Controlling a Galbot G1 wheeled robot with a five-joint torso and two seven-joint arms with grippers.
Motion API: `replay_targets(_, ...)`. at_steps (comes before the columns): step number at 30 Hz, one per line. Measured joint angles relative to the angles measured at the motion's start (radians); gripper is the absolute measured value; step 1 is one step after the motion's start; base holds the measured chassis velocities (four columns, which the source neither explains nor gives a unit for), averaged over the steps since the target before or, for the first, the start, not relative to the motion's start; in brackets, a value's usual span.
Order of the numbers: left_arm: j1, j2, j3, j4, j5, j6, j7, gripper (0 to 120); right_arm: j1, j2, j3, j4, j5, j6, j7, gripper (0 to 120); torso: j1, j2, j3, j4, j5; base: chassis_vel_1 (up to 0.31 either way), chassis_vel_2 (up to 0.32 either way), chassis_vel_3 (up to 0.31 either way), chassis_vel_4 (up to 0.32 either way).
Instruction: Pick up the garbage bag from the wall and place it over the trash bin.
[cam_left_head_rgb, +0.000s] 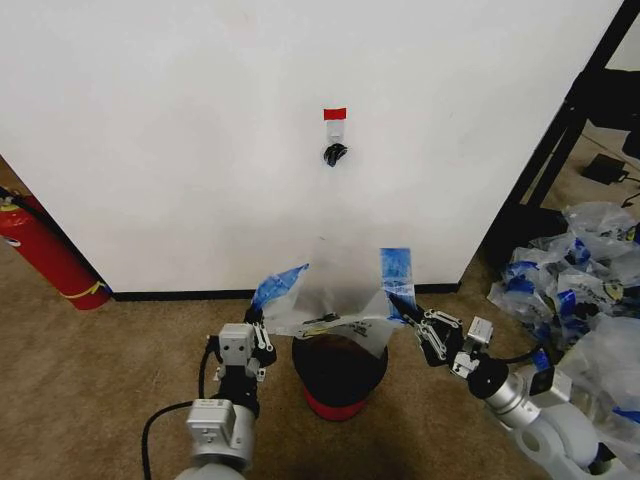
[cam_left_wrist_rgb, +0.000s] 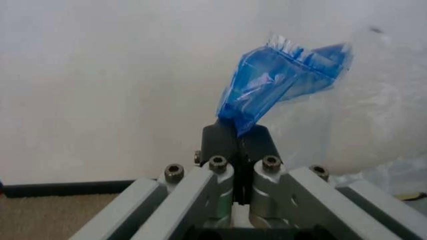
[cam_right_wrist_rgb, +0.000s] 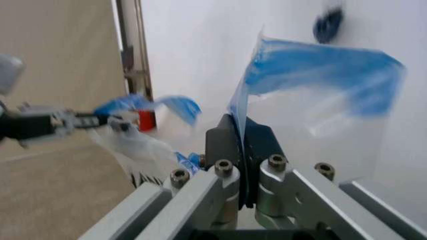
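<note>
Garbage bag (cam_left_head_rgb: 335, 300) between both closed grippers

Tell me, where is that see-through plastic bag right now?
In the head view, the garbage bag is stretched just above the trash bin, below the wall hook, held by the left gripper and right gripper.

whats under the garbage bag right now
The trash bin sits directly under the garbage bag, which the left gripper and right gripper hold stretched by its handles. The bag covers the bin's far rim, hiding the inside.
</note>
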Motion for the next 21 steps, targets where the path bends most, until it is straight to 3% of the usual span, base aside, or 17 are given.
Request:
replay_targets(6,0.017,0.001,0.023,0.063,0.052,-0.013,-0.010,0,-0.019,0.003,-0.028,-0.033,-0.029,-0.002,-0.010,0,0.000,0.000,0.000,-0.0001,0.0000,0.000,0.000,0.000,0.000)
replay_targets(14,0.053,0.006,0.060,0.121,0.119,-0.042,-0.012,0,-0.076,-0.067,-0.007,-0.026,-0.055,-0.047,-0.127,0,0.000,0.000,0.000,-0.0001,-0.0002,0.000,0.000,0.000,0.000)
replay_targets(18,0.083,0.019,0.057,0.070,0.144,-0.052,-0.009,0,-0.107,-0.099,0.054,0.022,-0.008,-0.070,-0.267,0,0.000,0.000,0.000,-0.0003,-0.0001,0.000,0.000,0.000,0.000)
replay_targets(21,0.100,0.019,0.046,0.043,0.160,-0.059,-0.006,0,-0.102,-0.115,0.069,0.041,0.019,-0.079,-0.292,0,0.000,0.000,0.000,-0.0005,-0.0001,0.000,0.000,0.000,0.000)
